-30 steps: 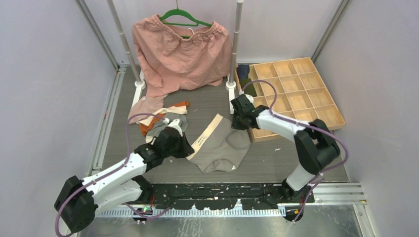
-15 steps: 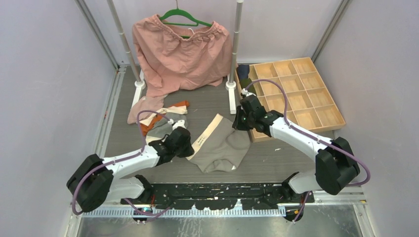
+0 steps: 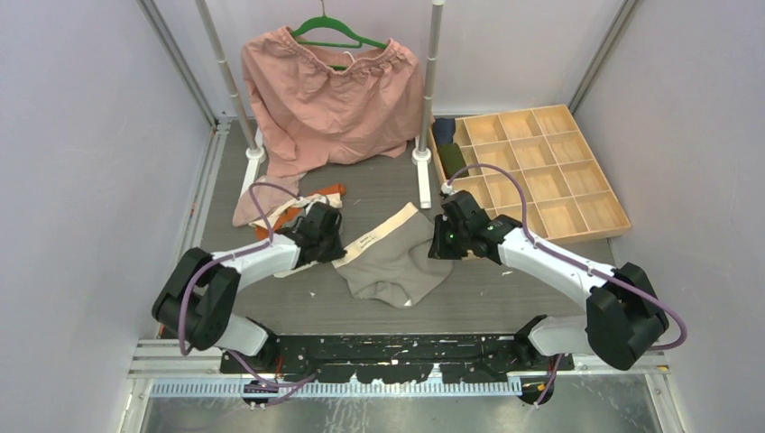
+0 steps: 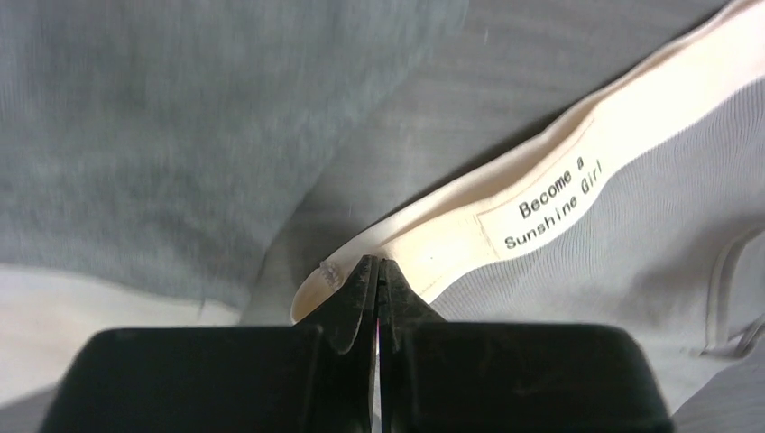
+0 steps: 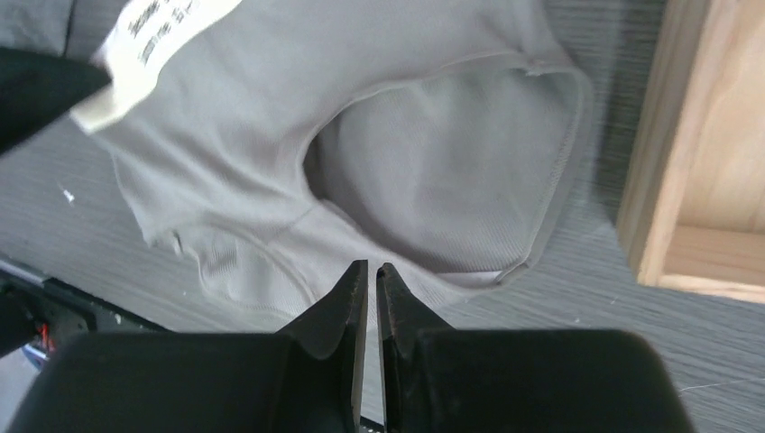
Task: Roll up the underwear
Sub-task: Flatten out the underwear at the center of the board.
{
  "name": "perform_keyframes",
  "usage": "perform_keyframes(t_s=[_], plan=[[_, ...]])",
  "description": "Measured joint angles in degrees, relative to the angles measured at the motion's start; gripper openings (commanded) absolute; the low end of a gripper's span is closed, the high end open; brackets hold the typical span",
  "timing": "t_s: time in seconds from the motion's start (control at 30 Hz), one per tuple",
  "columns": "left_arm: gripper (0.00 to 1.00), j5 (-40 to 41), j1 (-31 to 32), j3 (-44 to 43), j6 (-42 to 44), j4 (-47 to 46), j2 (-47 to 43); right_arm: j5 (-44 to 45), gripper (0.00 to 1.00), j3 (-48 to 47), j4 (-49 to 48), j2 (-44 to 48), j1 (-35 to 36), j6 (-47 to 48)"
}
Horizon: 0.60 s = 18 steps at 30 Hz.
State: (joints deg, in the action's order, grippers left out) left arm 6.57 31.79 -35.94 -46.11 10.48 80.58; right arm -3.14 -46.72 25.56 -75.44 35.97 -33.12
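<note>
The grey underwear (image 3: 401, 269) is spread at the middle of the bench (image 3: 514, 293), somewhat nearer the near edge. Its cream waistband (image 3: 379, 236) is turned toward the left and far sides. The left end of that band is pinched by the left pincer (image 3: 335, 252), whose fingers are pressed fully together. In the left wrist view the tips are seen closed on the band's crumpled end, and a label (image 4: 552, 200) printed "Become a Sunshine Girl" is sewn just beside them.

Nothing is held by the right pincer (image 3: 432, 245). Its fingers are drawn together to a thin slit over the cloth's edge. The cloth is thus gripped only at the left side, and most of it is laid flat on the bench.

A heap of further underwear (image 3: 325, 192), in orange, cream and dusty pink, is found toward the left edge and is partly covered by the left arm.

A salmon-pink garment (image 3: 329, 104) is hung from a green hanger (image 3: 336, 36) at the far edge. A wooden tray (image 3: 577, 194) of compartments is set at the far right corner, and two dark cloth rolls (image 3: 450, 155) are placed in its leftmost compartments.
</note>
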Motion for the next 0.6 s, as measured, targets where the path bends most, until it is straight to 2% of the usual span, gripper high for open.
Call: perform_keyframes(t_s=[0.2,0.3,0.37,0.43,0.5,0.6], plan=[[0.01,-1.29,-3.76,-10.67,5.64,1.55,10.10,-0.42,0.17,0.85,0.22,1.95,3.26,-1.14],[0.10,-2.16,-4.17,-14.23,8.15,3.15,12.04,-0.42,0.18,1.40,0.20,1.95,4.20,-1.38],[0.16,-2.78,-4.15,-14.32,9.16,4.24,10.38,-0.33,0.19,1.86,0.20,1.97,4.37,-1.55],[0.18,-3.19,-3.63,-13.42,9.46,5.55,6.16,0.04,0.19,2.45,0.15,2.10,4.35,-1.68],[0.18,-3.52,-2.80,-11.80,9.38,6.19,0.94,0.31,0.19,2.86,0.17,2.21,4.37,-1.77],[0.12,-3.82,-0.22,-7.87,8.52,6.05,-7.30,0.46,0.19,3.02,-0.17,2.21,4.35,-1.99]])
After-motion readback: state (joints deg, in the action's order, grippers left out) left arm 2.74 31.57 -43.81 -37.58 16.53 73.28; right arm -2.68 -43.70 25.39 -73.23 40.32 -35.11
